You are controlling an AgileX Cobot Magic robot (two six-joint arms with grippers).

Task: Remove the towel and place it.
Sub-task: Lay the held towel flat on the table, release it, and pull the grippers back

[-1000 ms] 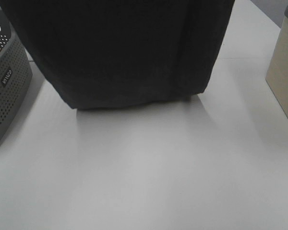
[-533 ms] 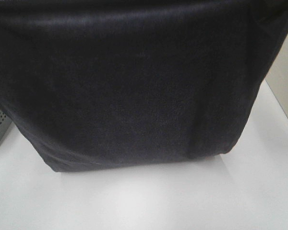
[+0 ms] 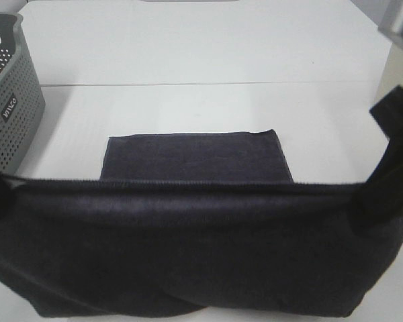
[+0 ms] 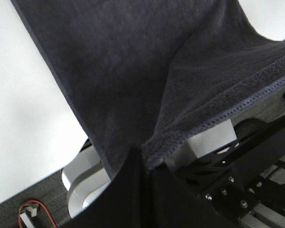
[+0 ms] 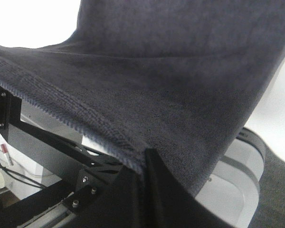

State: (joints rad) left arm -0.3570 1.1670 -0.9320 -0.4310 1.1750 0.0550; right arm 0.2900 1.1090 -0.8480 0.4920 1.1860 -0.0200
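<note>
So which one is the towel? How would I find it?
Start at the white table. Right of the grey basket with holes is the towel, one end flat, the rest lifted. It is the only dark, fuzzy cloth.

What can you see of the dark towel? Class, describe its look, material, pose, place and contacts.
The towel is plain charcoal, nearly black, looped terry cloth with a stitched hem along its edge. Its far end lies flat on the white table; the near end is raised and stretched wide, sagging in the middle. The left hand and the right hand are each shut on a near corner. It lies apart from the grey basket.
</note>
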